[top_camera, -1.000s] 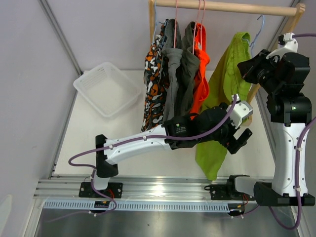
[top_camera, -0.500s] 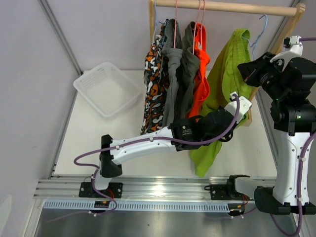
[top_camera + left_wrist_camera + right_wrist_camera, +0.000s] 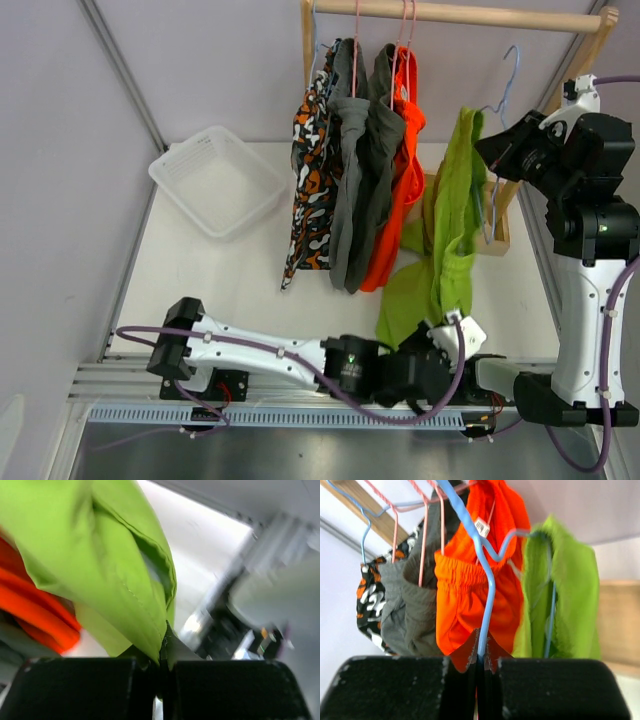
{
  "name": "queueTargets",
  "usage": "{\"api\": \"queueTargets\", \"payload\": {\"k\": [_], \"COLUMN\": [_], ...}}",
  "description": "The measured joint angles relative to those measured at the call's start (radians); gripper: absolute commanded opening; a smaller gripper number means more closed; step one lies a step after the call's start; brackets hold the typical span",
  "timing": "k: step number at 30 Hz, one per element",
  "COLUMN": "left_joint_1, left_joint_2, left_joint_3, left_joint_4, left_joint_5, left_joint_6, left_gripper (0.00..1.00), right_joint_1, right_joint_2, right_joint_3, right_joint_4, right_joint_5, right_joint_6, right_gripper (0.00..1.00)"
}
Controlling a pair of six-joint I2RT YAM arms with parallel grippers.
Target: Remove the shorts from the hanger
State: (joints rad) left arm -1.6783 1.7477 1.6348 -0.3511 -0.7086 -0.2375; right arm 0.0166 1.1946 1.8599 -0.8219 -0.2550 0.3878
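The lime green shorts (image 3: 452,225) hang stretched from a blue hanger (image 3: 507,75) down toward the table's near edge. My left gripper (image 3: 443,322) is shut on their lower hem; in the left wrist view the green cloth (image 3: 100,555) runs into the closed left gripper (image 3: 162,656). My right gripper (image 3: 493,150) is shut on the blue hanger, whose wire (image 3: 485,605) is pinched in that gripper (image 3: 481,656). The orange shorts (image 3: 400,150) and grey shorts hang from the rod on pink hangers, the camouflage shorts on another blue one.
A wooden rack with a top rod (image 3: 460,14) and a base (image 3: 497,240) stands at the back right. A white basket (image 3: 215,180) sits at the back left. The left arm lies low along the front rail.
My left gripper has shut on the green shorts and dragged them down toward the near edge, stretching them. The blue hanger has tilted and its hook now shows bare above the cloth.
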Motion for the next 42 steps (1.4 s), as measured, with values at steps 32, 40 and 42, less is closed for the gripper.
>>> {"api": "queueTargets", "payload": {"k": [32, 40, 42], "left_joint_1": [0.286, -0.016, -0.101], "left_joint_2": [0.053, -0.121, -0.205], "left_joint_3": [0.073, -0.053, -0.064], "left_joint_4": [-0.177, -0.453, -0.538], "left_joint_5": [0.005, -0.128, -0.152], "left_joint_6": [-0.061, -0.274, -0.358], "left_gripper": [0.0, 0.0, 0.0], "right_joint_1": [-0.038, -0.047, -0.062], "right_joint_2": [-0.069, 0.142, 0.216], "right_joint_3": [0.347, 0.346, 0.37], "right_joint_4": [-0.438, -0.258, -0.229], "right_joint_5": [-0.034, -0.042, -0.042], "right_joint_6": [0.119, 0.163, 0.171], "right_gripper": [0.0, 0.0, 0.0]}}
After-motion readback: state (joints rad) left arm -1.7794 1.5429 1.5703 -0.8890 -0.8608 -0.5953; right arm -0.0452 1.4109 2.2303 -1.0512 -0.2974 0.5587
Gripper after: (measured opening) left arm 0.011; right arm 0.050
